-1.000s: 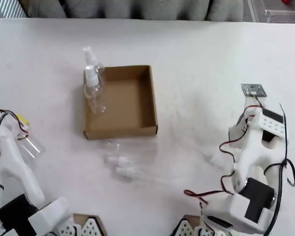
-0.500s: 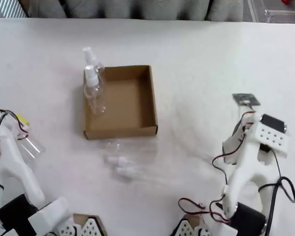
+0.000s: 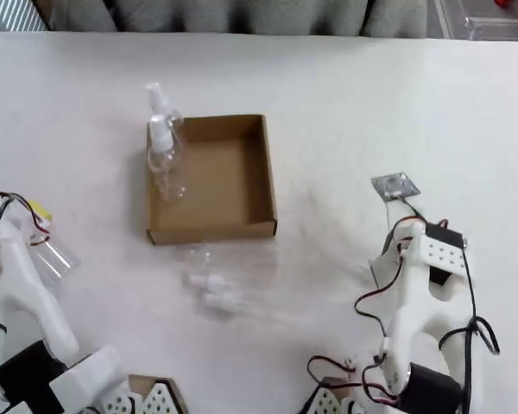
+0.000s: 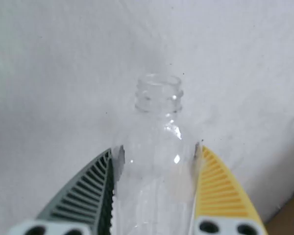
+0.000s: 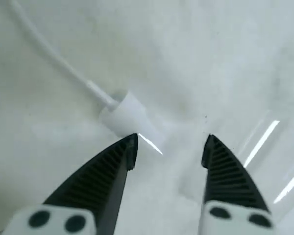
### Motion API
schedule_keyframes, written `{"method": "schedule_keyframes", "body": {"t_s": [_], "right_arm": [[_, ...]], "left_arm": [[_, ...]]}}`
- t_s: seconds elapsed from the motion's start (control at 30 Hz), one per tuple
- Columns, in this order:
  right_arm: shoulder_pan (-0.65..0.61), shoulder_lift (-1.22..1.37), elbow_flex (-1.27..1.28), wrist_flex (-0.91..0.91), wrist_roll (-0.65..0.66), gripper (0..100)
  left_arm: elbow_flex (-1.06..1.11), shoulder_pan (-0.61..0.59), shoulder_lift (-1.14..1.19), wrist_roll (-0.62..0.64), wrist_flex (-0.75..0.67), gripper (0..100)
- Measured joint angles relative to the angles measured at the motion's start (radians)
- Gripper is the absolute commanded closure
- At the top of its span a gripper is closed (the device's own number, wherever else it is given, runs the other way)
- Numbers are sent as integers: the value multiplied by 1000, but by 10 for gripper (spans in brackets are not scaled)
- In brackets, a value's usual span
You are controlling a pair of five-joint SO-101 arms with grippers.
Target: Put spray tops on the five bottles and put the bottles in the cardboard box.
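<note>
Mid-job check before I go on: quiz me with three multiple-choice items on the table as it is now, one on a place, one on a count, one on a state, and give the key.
1. Where do the capped bottles stand?
A. far off to the right
B. at the left wall of the cardboard box
C. in front of the box

2. How many bottles with spray tops stand there?
A. two
B. one
C. five

3. The bottle in the left pincer is:
A. fitted with a spray top
B. lying loose
C. gripped, neck open

Key: 1 B, the high view shows them against that wall. 2 A, two white tops rise there. 3 C, the left wrist view shows the pincer clamped on it and bare threads at the neck.
</note>
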Motion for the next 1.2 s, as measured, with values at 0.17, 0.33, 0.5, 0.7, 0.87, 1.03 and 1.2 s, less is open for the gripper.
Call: {"method": "schedule_keyframes", "body": {"t_s": [0.17, 0.33, 0.5, 0.7, 0.87, 1.03, 1.2], "right_arm": [[-34, -2, 2, -14, -3, 939], [-34, -2, 3, -14, 57, 863], [-46, -2, 3, -14, 137, 844], [-146, 3, 25, -3, 141, 841], [-180, -23, -37, 138, 144, 841], [-207, -31, -83, 235, 144, 843], [-233, 25, -60, 176, 144, 843]], "left_arm": [[0, 0, 0, 0, 0, 945], [0, 0, 0, 0, 0, 945], [0, 0, 0, 0, 0, 944], [0, 0, 0, 0, 0, 945], [0, 0, 0, -58, 0, 945], [0, 0, 0, -61, 0, 945], [0, 0, 0, -61, 0, 945]]}}
